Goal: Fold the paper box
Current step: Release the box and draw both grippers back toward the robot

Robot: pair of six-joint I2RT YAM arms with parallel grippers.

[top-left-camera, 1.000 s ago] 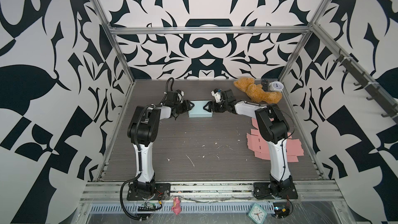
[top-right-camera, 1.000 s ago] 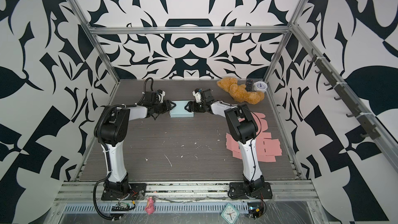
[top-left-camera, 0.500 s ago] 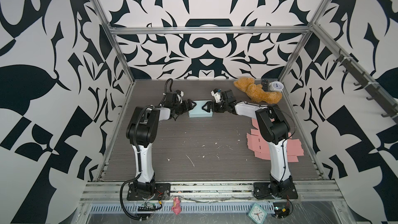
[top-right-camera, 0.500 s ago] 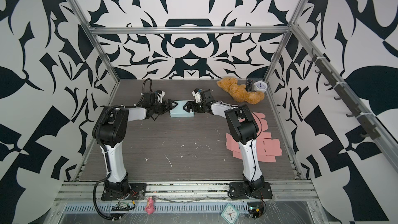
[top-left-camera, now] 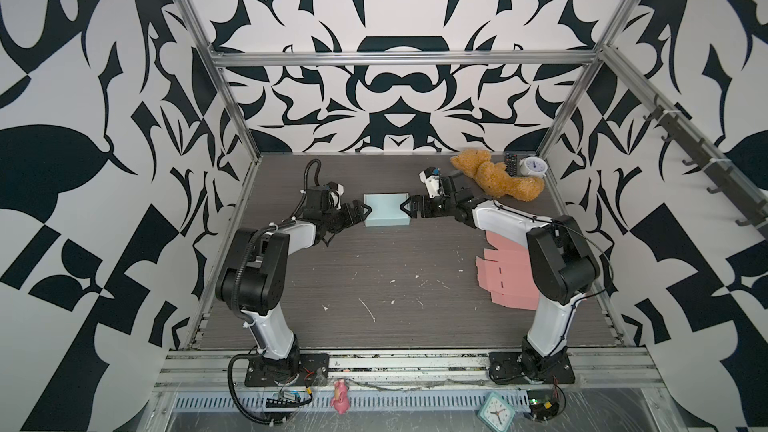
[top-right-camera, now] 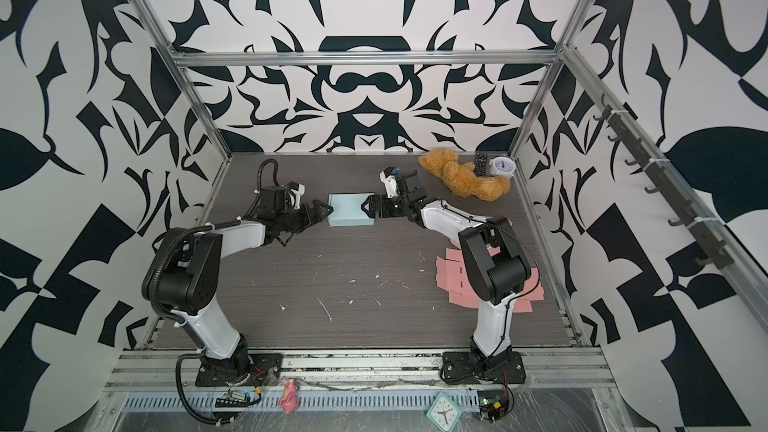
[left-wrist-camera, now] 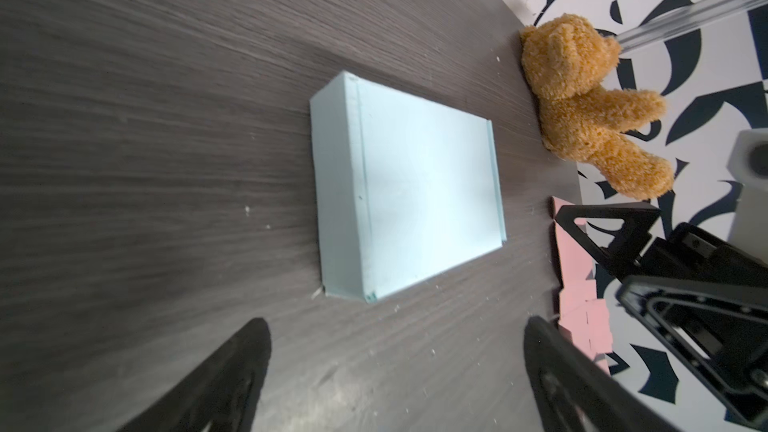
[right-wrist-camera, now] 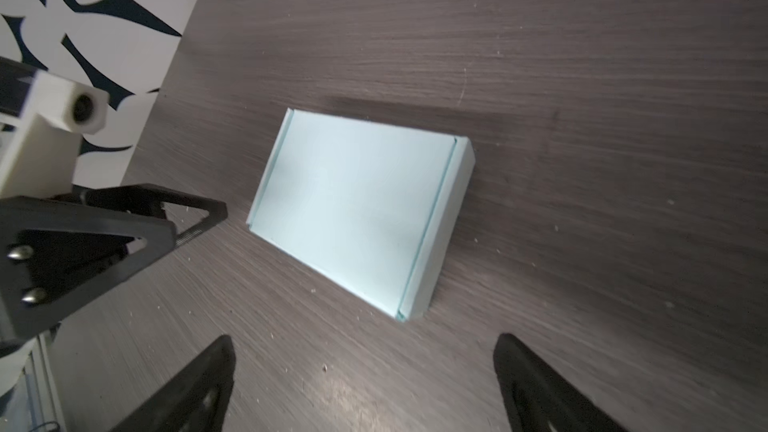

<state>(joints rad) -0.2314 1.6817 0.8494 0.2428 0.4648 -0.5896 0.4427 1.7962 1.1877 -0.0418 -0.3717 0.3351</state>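
The folded paper box point(top-left-camera: 385, 210), pale blue and closed, lies flat on the dark wood-grain table point(top-left-camera: 374, 276) toward the far middle, directly between the two arms. The left tool point(top-left-camera: 362, 209) points at the box's left end and the right tool point(top-left-camera: 406, 205) at its right end, each just beside the box. In the left wrist view the left tool's two black fingers point(left-wrist-camera: 232, 367) stand wide apart with only bare table between them, and the box point(left-wrist-camera: 407, 197) lies ahead of them with a gap; this tool is open and holds nothing. The right wrist view shows the same for the right tool: its fingers point(right-wrist-camera: 536, 384) are spread wide, with the box point(right-wrist-camera: 361, 209) lying clear of them, so it too is open and empty. Each wrist view also catches the opposite tool just past the box's far end, apart from the box. The lid sits flush, with a narrow side wall showing along one short end. A brown teddy bear point(top-left-camera: 494, 178) lies at the far right of the table, beside a black remote control point(top-left-camera: 512, 163) and a small white alarm clock point(top-left-camera: 533, 167) in the corner. Flat pink box blanks point(top-left-camera: 505, 272) lie on the right side of the table, partly hidden by the right arm. Small white paper scraps dot the near middle of the table.
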